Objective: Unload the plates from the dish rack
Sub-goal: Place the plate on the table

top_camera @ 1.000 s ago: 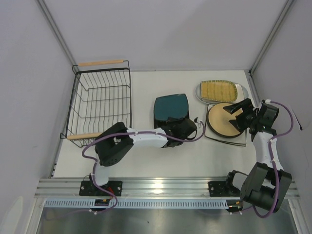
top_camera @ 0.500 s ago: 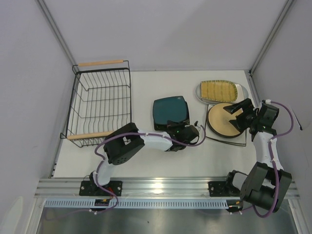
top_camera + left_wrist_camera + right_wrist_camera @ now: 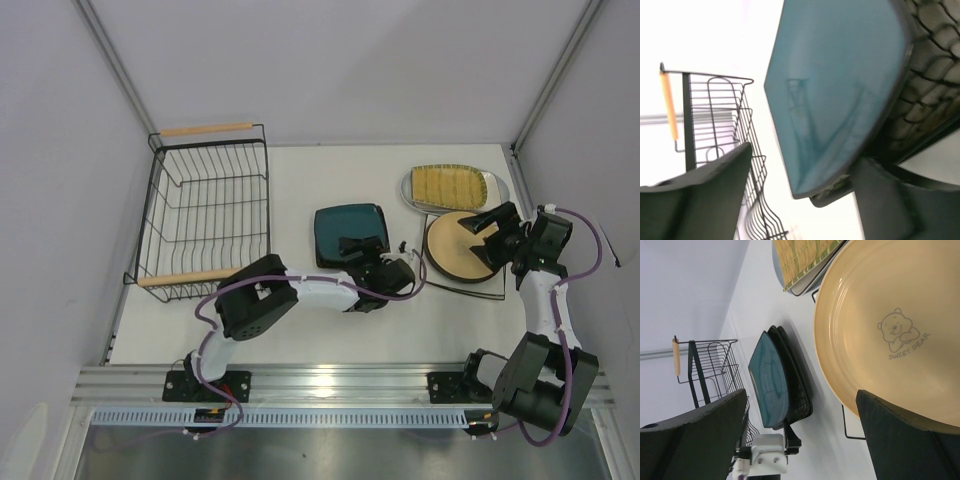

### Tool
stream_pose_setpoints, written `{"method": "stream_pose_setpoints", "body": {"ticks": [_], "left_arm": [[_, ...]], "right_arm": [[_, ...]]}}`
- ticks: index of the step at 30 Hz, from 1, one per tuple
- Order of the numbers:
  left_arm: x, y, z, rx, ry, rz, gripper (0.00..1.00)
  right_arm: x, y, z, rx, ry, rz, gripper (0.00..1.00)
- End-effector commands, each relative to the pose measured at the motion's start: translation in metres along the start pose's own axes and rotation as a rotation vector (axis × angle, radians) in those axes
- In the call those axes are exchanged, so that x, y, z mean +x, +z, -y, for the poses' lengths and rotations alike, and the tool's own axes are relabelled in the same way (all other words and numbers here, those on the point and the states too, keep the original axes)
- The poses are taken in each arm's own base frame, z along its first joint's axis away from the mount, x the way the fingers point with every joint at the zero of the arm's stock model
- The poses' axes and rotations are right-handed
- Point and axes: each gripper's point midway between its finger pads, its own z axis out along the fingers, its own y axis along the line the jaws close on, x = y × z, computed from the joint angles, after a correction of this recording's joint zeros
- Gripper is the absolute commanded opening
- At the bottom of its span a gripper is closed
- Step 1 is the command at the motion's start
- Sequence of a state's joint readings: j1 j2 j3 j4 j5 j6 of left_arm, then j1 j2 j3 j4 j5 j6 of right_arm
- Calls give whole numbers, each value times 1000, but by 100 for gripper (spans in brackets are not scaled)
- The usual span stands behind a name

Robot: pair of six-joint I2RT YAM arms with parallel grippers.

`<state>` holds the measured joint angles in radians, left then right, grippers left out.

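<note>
The teal square plate (image 3: 345, 222) lies flat near the middle of the worktop (image 3: 330, 320), well apart from the dish rack (image 3: 215, 215) along the left edge, where I can make out no plate among the wires. The left hand (image 3: 362, 245) sits low at the plate's near edge. Its fingers (image 3: 700, 200) are spread to either side of the rim and not pinching it, so I take it as let go. The step looks to be the set-down and the getaway. To do it well I'd draw that hand straight back toward the near edge, keeping it level until the fingertips are past the rim, and only then lift and swing. That way the plate isn't nudged or tipped. Something dark with a netted surface (image 3: 930, 75) shows under the plate in the wrist view, though I can't say what it is. The left arm is folded low, elbow near the rack's near corner, forearm laid out to the right and wrist turned toward the far edge. Over by the right edge, the right hand (image 3: 480, 228) hangs wide open above the tan round plate (image 3: 450, 255), gripping nothing. That plate rests on a white square plate (image 3: 480, 285), with a mustard ribbed plate (image 3: 445, 183) on a grey round plate (image 3: 495, 187) just beyond.
</note>
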<state>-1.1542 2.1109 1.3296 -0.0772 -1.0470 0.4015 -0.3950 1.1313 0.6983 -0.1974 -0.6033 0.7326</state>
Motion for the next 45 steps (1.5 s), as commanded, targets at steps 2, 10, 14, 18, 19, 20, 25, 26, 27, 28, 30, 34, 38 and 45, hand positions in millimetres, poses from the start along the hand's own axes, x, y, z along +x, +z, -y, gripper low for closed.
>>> {"method": "stream_pose_setpoints", "body": {"ticks": [2,10,14,18,19,20,25,26,27,28,30,34,38,45], "left_arm": [[-16,-22,-2,27,-103,32,95],[-47,-62,-41,158,-345,60,100],[-69,-93,-84,238,-517,144,100],[-72,-102,-92,277,-546,172,100],[-70,-102,-92,272,-549,161,100],[-63,-103,-91,273,-532,135,100],[-64,-125,-122,374,-704,194,100],[-67,-132,-131,419,-750,229,100],[-70,-136,-136,463,-806,266,100],[-74,-153,-161,557,-878,354,100],[-76,-163,-180,619,-964,460,100],[-52,-182,-241,589,-1054,620,100],[-22,-195,-270,530,-1072,666,100],[28,-198,-297,470,-1160,703,100]], "right_arm": [[-9,-6,-14,-41,-37,29,100],[-8,-5,-18,-60,-35,22,100],[-10,-5,-23,-85,-43,23,100],[-8,-4,-23,-88,-41,11,100],[-8,-4,-23,-89,-43,10,100],[-9,-5,-24,-92,-47,13,100],[-4,-5,-46,-159,-131,-12,100],[2,-5,-54,-192,-155,-38,100],[6,0,-59,-209,-175,-70,100],[23,0,-81,-295,-253,-137,100],[39,5,-100,-359,-331,-205,100],[69,14,-125,-375,-459,-326,100],[71,11,-148,-410,-468,-331,100],[62,-24,-200,-514,-511,-282,100]]}}
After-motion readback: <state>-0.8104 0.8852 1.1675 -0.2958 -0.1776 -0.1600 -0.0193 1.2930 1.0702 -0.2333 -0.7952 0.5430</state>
